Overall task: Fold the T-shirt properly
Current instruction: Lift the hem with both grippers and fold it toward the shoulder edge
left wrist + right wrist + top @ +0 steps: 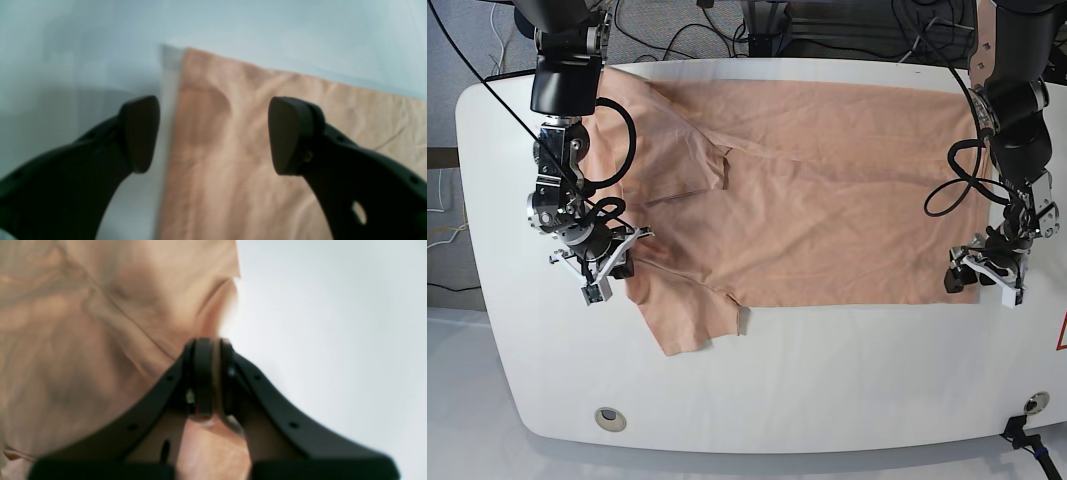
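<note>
Pinching the peach-pink cotton T-shirt (827,190) edge, your right gripper (209,380) is clamping cloth; left gripper (213,133) is hovering wide open over the hem corner, readying a matching grip.

T-shirt (100,323) blurred in right wrist view, cut off by left and top edges. Smiley print not visible. Left gripper (987,268) too small in base view to judge grip.
</note>
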You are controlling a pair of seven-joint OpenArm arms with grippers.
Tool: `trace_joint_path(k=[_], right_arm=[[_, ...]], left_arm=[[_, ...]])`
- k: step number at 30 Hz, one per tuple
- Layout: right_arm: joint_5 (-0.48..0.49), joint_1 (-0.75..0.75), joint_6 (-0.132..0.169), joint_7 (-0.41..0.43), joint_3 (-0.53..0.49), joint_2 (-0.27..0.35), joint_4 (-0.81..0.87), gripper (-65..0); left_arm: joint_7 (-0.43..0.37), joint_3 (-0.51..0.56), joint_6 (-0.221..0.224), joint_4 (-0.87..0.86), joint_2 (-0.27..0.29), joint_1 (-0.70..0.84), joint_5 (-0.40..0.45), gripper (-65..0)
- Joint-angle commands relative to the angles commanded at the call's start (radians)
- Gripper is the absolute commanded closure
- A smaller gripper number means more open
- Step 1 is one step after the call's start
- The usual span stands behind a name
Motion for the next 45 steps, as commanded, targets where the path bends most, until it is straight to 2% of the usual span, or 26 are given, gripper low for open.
trace_joint_path(k=[2,14,16,19,21,24,29,31,40,42,45], right_arm=[[0.000,0.000,0.000,0.000,0.000,0.002,0.000,-4.3],[0.000,0.000,0.000,0.000,0.002,0.002,0.000,-4.3],[0.000,0.000,0.000,0.000,0.002,0.002,0.000,-4.3],[0.000,0.000,0.000,0.002,0.002,0.002,-0.002,-4.3],[0.000,0.000,0.000,0.002,0.002,0.002,-0.002,-4.3],[0.000,0.000,0.000,0.002,0.002,0.002,-0.002,-4.3],[0.000,0.000,0.000,0.002,0.000,0.002,-0.002,-4.3],[0.000,0.000,0.000,0.002,0.000,0.002,-0.002,-4.3],[0.000,0.005,0.000,0.002,0.000,0.002,0.005,-4.0],[0.000,0.006,0.002,0.002,0.000,0.002,0.006,0.0],[0.000,0.021,0.002,0.002,0.002,0.003,0.006,0.0]], left_arm=[[0.000,0.009,0.000,0.000,0.021,0.000,-0.002,-48.1],[0.000,0.008,0.003,0.005,0.051,0.003,-0.003,-47.5],[0.000,0.008,0.003,0.005,0.051,0.002,-0.003,-40.9],[0.000,0.008,0.005,0.005,0.051,0.002,-0.003,-23.5],[0.000,0.008,0.005,0.005,0.051,0.002,-0.003,-14.3],[0.000,0.008,0.005,0.005,0.049,0.002,-0.003,-7.5],[-0.002,0.008,0.000,0.006,0.049,0.003,-0.003,-6.3],[-0.002,0.008,0.000,0.006,0.049,0.003,-0.003,0.0],[-0.002,0.003,-0.002,0.012,0.041,0.002,-0.005,0.0],[0.000,-0.028,-0.002,0.075,0.031,0.011,-0.005,0.0],[0.005,-0.057,-0.002,0.173,0.031,0.061,-0.005,0.0]])
